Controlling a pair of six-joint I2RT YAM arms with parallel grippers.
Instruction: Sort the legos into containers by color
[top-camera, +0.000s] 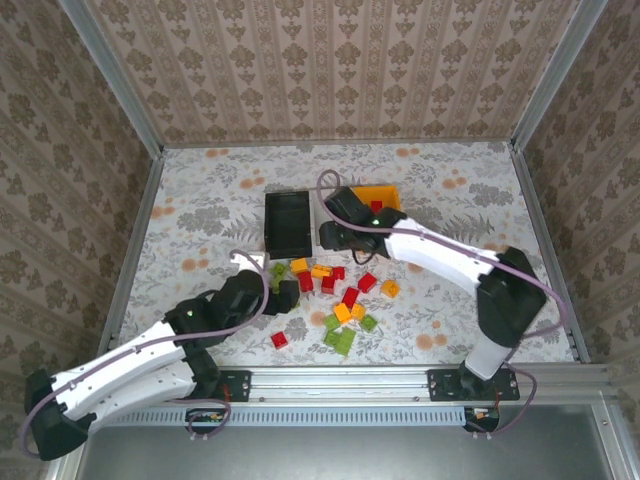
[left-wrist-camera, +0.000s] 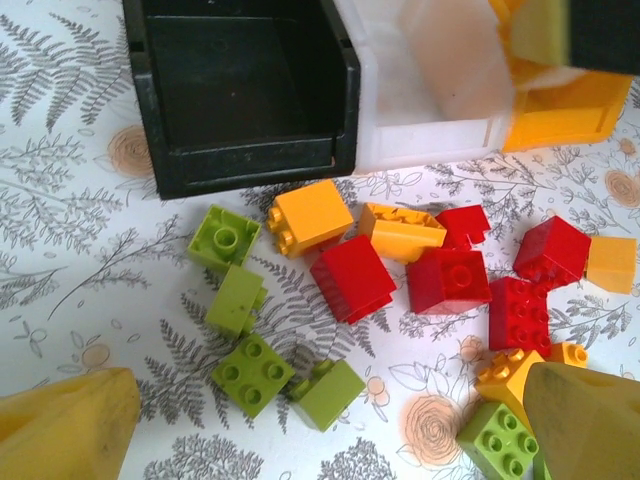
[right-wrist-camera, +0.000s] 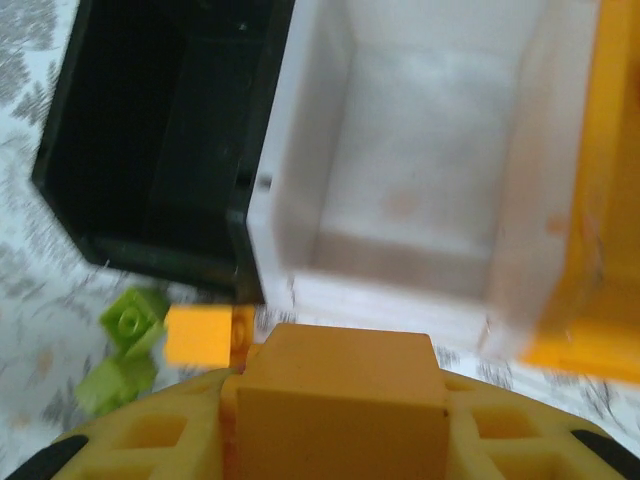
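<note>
Holding an orange-yellow brick at the white bin

Right jaws are closed narrowly on a small orange-yellow plastic brick (right-wrist-camera: 340, 400), which sits at the bottom centre of the right wrist view between the yellow fingers (right-wrist-camera: 150, 435). Above it in that frame lies the white rectangular open-top plastic bin (right-wrist-camera: 420, 150). The black rectangular plastic bin (right-wrist-camera: 150, 130) touches it on the left and the orange rectangular plastic bin (right-wrist-camera: 600, 200) on the right. In the top view the right arm (top-camera: 440, 255) reaches from the lower right to the middle of the frame and covers most of the white bin. A small red brick (top-camera: 376, 206) lies in the orange bin.

Left jaws stand wide apart, their yellow fingertips (left-wrist-camera: 65, 425) in the two lower corners of the left wrist view. Between and above them loose bricks lie on the flower-patterned tabletop (left-wrist-camera: 60, 200). Four lime green bricks (left-wrist-camera: 252, 374) are at lower left, two orange-yellow bricks (left-wrist-camera: 310, 216) lie just below the black bin, and red bricks (left-wrist-camera: 449, 280) cluster right of centre. In the top view this pile sits mid-frame, just below the bins.
</note>
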